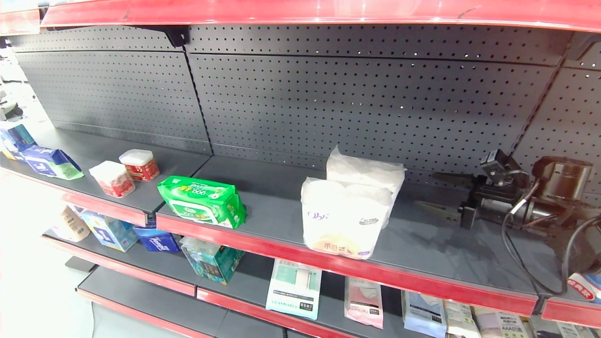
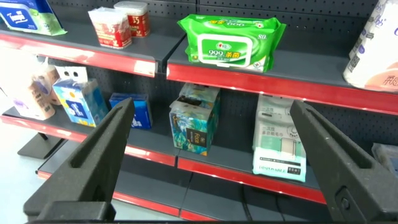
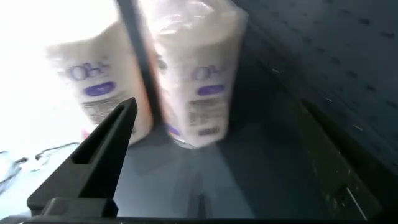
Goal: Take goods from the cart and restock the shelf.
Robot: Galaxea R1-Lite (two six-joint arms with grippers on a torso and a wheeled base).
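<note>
Shelf (image 1: 263,188) had white roll pack (image 1: 345,220) at front edge, 2nd pack (image 1: 371,171) just behind it, green wipes (image 1: 202,199) at its 9 o'clock. Right gripper (image 1: 439,192) sat at pack's 3 o'clock, jaws spread, empty. Left gripper (image 2: 212,106) spread too, nothing held, w/ lower shelves ahead.

Camera layout: one head view, two wrist views, all facing the shelf (image 1: 272,202).
My head camera looks forward and down on the middle tier. My left wrist camera sits lower, facing the shelf front, and shares the green wipes pack (image 2: 231,42) and the tier below with the head view. My right wrist camera rides just above the shelf board, close to the white roll packs (image 3: 193,81), which the head view shows too.
</note>
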